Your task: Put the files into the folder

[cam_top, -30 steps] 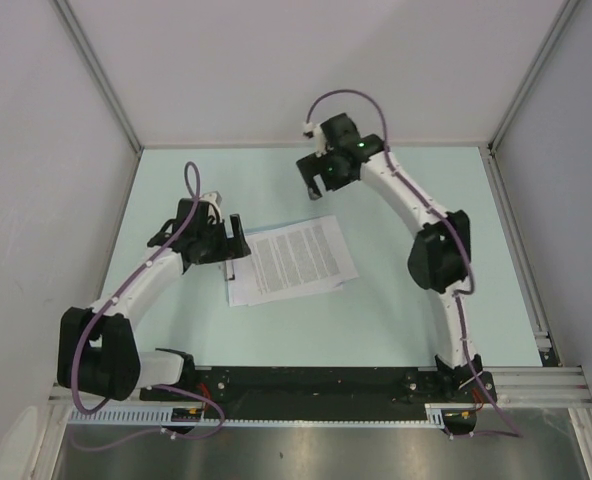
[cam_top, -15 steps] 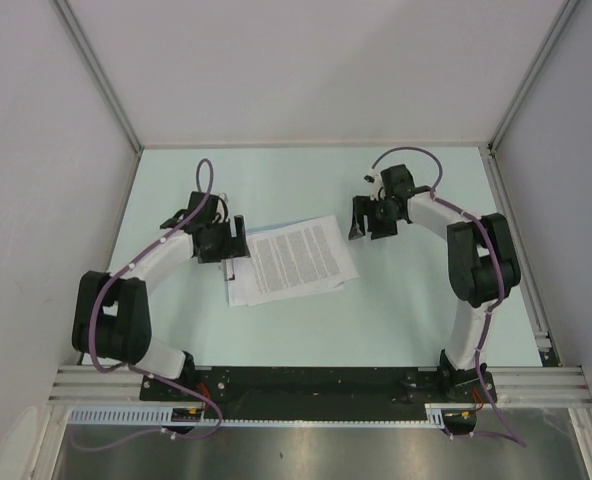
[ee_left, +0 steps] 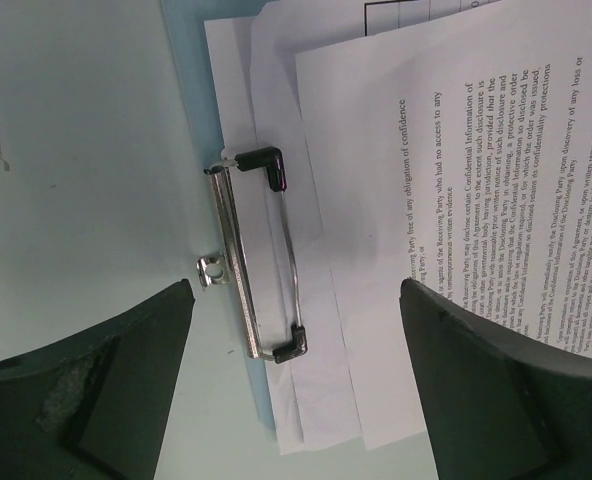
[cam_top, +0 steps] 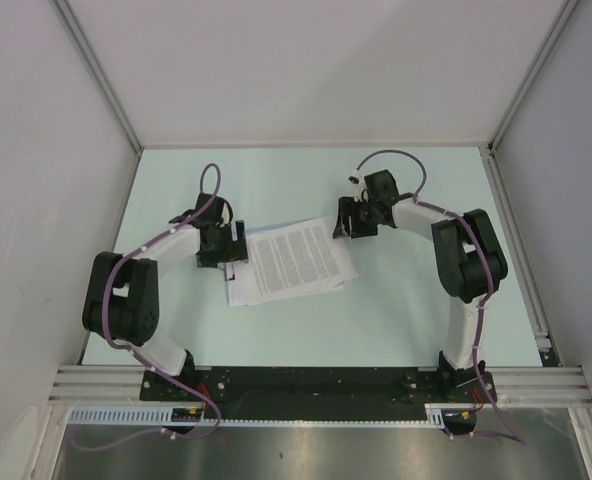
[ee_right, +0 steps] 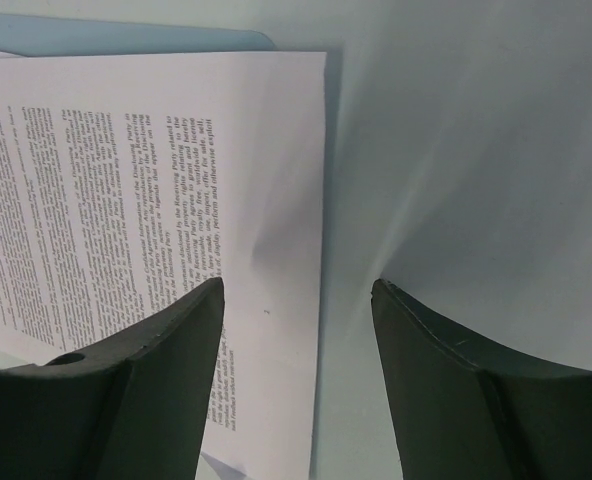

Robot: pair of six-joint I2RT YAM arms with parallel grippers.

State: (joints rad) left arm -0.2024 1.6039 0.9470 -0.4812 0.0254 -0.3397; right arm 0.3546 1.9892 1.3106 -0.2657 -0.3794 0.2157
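Observation:
The files (cam_top: 298, 262) lie as a fanned stack of white printed sheets at the table's middle. They cover most of the light-blue folder, whose edge shows in the left wrist view (ee_left: 186, 50) and the right wrist view (ee_right: 126, 34). The folder's silver clip (ee_left: 232, 262) rests with its wire bail on the lower sheets. My left gripper (cam_top: 234, 243) is open and empty, low over the clip end (ee_left: 296, 300). My right gripper (cam_top: 344, 220) is open and empty, straddling the top sheet's right edge (ee_right: 298, 290).
The pale green table (cam_top: 416, 300) is walled by grey panels at left, back and right. A metal rail (cam_top: 536, 300) runs along the right side. The arm bases sit on the black bar (cam_top: 316, 382) at the near edge.
My right gripper has swung down from the far back to the stack's right edge. My left arm has folded in, bringing its gripper slightly closer to the clip end.

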